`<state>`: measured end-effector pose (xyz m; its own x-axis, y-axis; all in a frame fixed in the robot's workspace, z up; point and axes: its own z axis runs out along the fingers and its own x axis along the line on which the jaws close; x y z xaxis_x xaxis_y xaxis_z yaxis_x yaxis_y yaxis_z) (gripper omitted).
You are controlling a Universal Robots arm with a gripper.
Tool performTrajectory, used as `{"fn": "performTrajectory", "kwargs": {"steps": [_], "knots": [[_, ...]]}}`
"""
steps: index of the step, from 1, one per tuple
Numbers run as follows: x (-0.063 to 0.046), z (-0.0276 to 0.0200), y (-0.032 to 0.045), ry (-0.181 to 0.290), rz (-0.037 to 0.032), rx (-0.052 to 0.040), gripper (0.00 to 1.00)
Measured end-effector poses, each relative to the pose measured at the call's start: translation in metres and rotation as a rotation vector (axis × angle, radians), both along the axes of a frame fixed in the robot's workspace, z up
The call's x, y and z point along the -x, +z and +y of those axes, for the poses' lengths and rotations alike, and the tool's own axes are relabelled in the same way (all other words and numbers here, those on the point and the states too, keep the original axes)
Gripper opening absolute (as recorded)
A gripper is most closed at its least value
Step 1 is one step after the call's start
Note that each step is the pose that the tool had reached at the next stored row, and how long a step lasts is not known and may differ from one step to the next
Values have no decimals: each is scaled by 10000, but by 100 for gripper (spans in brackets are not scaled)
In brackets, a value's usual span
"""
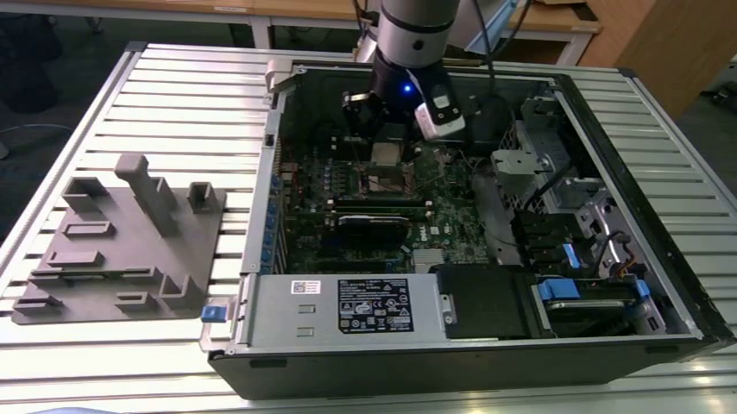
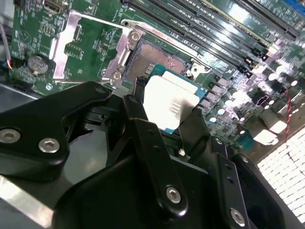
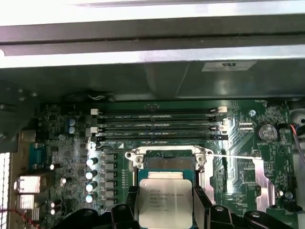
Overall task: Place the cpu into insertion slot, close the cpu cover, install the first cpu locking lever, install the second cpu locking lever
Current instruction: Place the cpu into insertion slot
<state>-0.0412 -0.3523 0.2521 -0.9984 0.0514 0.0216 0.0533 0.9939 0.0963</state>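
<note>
Slatted metal table (image 1: 173, 95) carries an open computer case (image 1: 461, 366) lying on its side, with a grey moulded fixture (image 1: 127, 241) beside it on the exterior view's left. Inside the case: green motherboard (image 1: 345, 233) on the floor, grey box with a white label (image 1: 345, 306) along the near wall, blue-tabbed drive bays (image 1: 553, 289) in the corner on the exterior view's right. Arm (image 1: 412, 34) reaches down into the case over the board. Gripper (image 3: 165, 214) is closed to the chip's width, one black finger (image 2: 138, 107) on each side of the cpu (image 3: 165, 202), which is held flat with its silvery top up. The chip sits between the fingers just over the far edge of the insertion slot (image 3: 170, 162), not seated. The slot holds nothing, its pin bed bare in both wrist views. The cpu cover (image 2: 61, 47) is swung open, lying back on the board beside the slot, green board showing through its window. A thin wire lever (image 3: 233, 156) runs out from the slot's corner. Memory slots (image 3: 159, 126) lie just on the near side of the slot, a coin battery (image 3: 267, 132) is near the cover, and a row of capacitors (image 3: 93, 176) is on the slot's other side.
</note>
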Motion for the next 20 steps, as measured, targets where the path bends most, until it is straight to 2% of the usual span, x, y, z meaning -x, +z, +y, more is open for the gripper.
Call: {"fn": "performTrajectory", "kwargs": {"steps": [5, 11, 17, 20], "knots": [[0, 0, -19, -859, 1, 2, 54], [0, 0, -20, -896, 0, 0, 54], [0, 0, -32, -1861, 1, 0, 54], [-1, 0, -32, -1958, 0, 0, 54]]}}
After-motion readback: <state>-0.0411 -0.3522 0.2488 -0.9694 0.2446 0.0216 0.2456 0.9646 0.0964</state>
